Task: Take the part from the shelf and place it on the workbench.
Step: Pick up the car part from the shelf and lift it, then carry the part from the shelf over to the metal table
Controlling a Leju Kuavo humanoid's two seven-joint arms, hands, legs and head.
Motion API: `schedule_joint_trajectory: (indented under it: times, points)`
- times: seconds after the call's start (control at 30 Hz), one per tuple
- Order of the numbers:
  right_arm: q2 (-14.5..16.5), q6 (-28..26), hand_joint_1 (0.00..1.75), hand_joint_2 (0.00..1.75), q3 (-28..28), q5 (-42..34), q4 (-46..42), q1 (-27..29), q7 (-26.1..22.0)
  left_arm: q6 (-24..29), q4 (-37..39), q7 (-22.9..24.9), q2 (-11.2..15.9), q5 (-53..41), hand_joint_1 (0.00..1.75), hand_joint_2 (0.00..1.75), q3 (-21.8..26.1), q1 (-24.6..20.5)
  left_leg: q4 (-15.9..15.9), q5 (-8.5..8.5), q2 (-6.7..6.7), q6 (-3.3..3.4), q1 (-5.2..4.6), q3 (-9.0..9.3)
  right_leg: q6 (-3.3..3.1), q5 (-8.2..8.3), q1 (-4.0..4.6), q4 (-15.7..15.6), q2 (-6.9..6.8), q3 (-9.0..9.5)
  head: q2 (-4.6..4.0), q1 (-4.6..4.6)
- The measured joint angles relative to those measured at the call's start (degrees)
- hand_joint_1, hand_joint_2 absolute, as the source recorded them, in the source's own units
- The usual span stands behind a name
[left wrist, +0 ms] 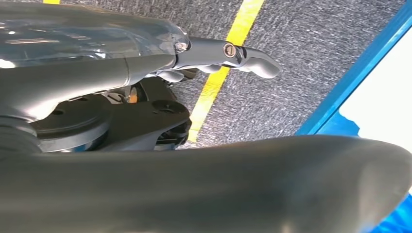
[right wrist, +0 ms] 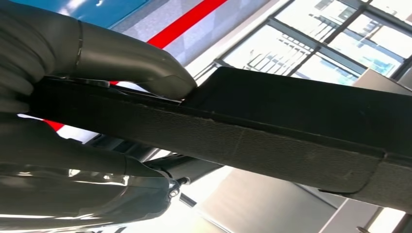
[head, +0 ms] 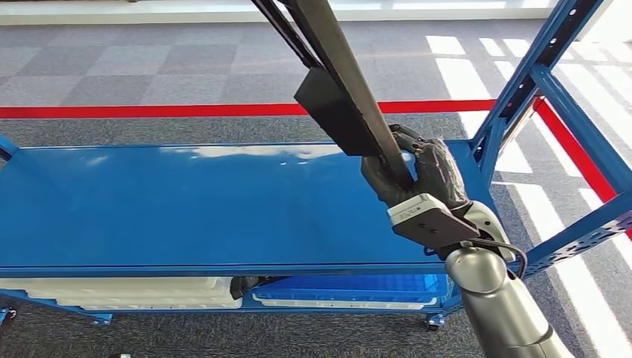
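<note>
The part [head: 339, 97] is a long black frame, seen nearly edge-on, with a boxy black block on its side. It slants up and away from my right hand [head: 417, 175], which grips its lower end above the right end of the blue shelf board [head: 186, 201]. In the right wrist view the thumb and fingers of my right hand [right wrist: 73, 58] clamp the rough dark part [right wrist: 291, 121] from both sides. The left wrist view has my left hand [left wrist: 145, 63] hanging over grey carpet, its fingers [left wrist: 243, 56] stretched out and holding nothing.
Blue rack uprights [head: 522, 89] rise just right of my right hand. Under the board sit a white bin [head: 127, 292] and a blue bin [head: 350, 289]. A red line [head: 149, 110] crosses the carpet behind the rack; a yellow line [left wrist: 218, 82] runs near my left hand.
</note>
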Motion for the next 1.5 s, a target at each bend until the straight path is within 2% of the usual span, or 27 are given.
schedule_joint_trajectory:
  times: [0.4, 0.8, 1.03, 1.2, 1.3, 1.37, 1.43, 1.47, 1.5]
  points:
    - [0.00, 0.77, 1.75, 1.75, -0.02, -3.80, -0.25, 1.01, -1.68, 1.37, 0.00, 1.60, 0.00, -1.58, 0.00, 0.00, 0.00, -0.01, 0.00, 0.00, 0.00, 0.00, 0.00, 0.00, 0.00, 0.00, 0.00, 0.00, 0.00, 0.00, 0.00, 0.00]
    - [0.50, 5.51, 1.75, 1.75, -0.72, -17.24, -0.75, 2.30, -3.97, 0.91, 0.00, 1.38, 0.00, -1.02, 0.00, 0.00, 0.62, -0.02, 0.01, 0.00, 0.00, 0.00, -0.02, -0.01, 0.00, 0.02, -0.03, -0.02, -0.01, 0.00, 0.00, 0.00]
    - [1.13, 6.58, 1.75, 1.75, -1.11, -19.15, -0.75, 2.44, -4.05, 1.07, 0.00, 2.52, 0.00, -0.47, 0.00, 0.00, 1.78, -0.01, 0.12, -0.05, -0.01, 0.07, -0.26, -0.02, 0.12, 0.10, -0.34, -0.05, -0.02, 0.00, 0.00, 0.00]
    - [1.81, 6.74, 1.75, 1.75, -1.22, -19.17, -0.75, 2.44, -4.05, 0.91, 0.00, 3.01, 0.00, -0.23, 0.00, 0.00, 2.42, -0.02, 0.68, -0.24, -0.02, 0.55, -0.40, -0.30, 0.56, 0.32, -0.53, -0.11, -0.02, 0.00, 0.00, 0.00]
    - [2.25, 6.76, 1.75, 1.75, -1.25, -19.21, -0.74, 2.44, -4.08, 0.26, 0.00, 3.33, -0.03, -0.23, 0.00, 0.00, 2.76, -0.06, 0.23, 0.48, 0.13, 1.49, -0.35, -0.25, 1.36, 0.56, -0.54, -0.49, 0.03, 0.13, 0.00, 0.00]
    - [2.36, 6.97, 1.75, 1.75, -1.31, -19.56, -0.68, 2.40, -4.46, -0.31, 0.00, 3.39, -0.14, -0.22, 0.00, 0.00, 2.99, -0.16, -0.81, 1.41, 0.45, 2.42, -0.08, -0.17, 1.24, -1.60, -0.30, 1.50, 0.01, -0.61, 0.00, 0.02]
    - [2.36, 7.23, 1.75, 1.75, -1.37, -20.07, -0.62, 2.41, -4.98, -0.83, 0.00, 3.46, -0.31, -0.16, 0.00, 0.00, 3.22, -0.15, -1.12, 1.85, 0.66, 2.85, -0.01, -0.46, 0.82, -5.64, -0.04, 7.80, -0.02, -2.98, 0.00, 0.04]
    - [2.36, 7.30, 1.75, 1.75, -1.39, -20.21, -0.57, 2.46, -5.12, -1.07, 0.00, 3.51, -0.39, -0.08, 0.00, 0.00, 3.33, -0.11, -1.06, 1.92, 0.70, 2.83, -0.06, -0.66, 0.80, -7.11, 0.04, 11.25, -0.02, -4.22, -0.01, 0.04]
    - [2.36, 7.32, 1.75, 1.75, -1.40, -20.25, -0.51, 2.52, -5.17, -1.28, 0.00, 3.57, -0.49, -0.01, 0.00, 0.00, 3.43, -0.07, -0.97, 2.00, 0.73, 2.78, -0.10, -0.83, 0.86, -7.64, 0.09, 13.48, -0.02, -4.87, -0.01, 0.04]
